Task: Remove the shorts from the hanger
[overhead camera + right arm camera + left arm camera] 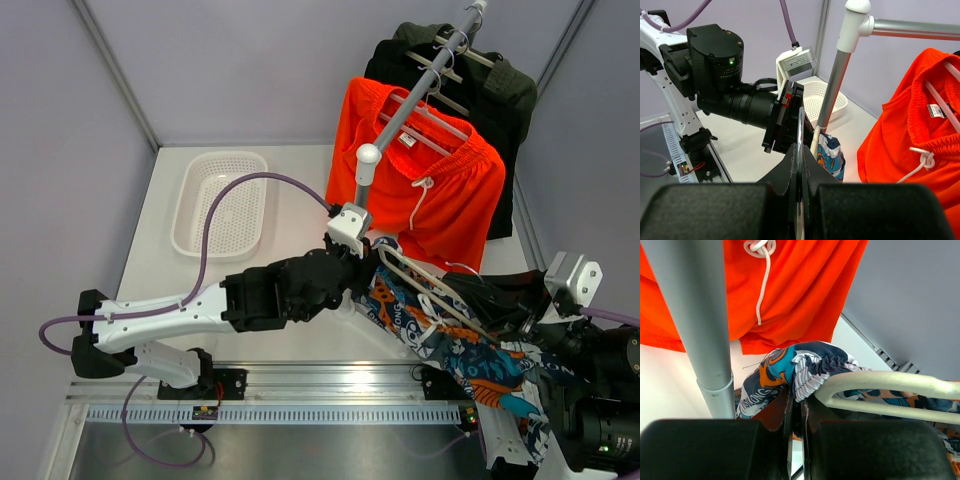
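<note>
The patterned blue, orange and white shorts (455, 345) hang over a cream hanger (415, 285) held low in front of the rack. My left gripper (358, 268) is shut on their gathered waistband (810, 372), right beside the hanger's bar (880, 382). My right gripper (487, 292) is shut on the hanger's metal hook (800, 130), and the patterned shorts (832, 156) show just beyond it. The plain orange shorts (430, 185) with a white drawstring (762, 285) hang on another hanger on the rack rail.
The grey rack pole (697, 325) stands close to the left of my left gripper, and its rail (420, 90) runs back to the right. Black and dark olive garments (480, 75) hang behind the orange shorts. A white mesh basket (220, 200) sits on the table at the left.
</note>
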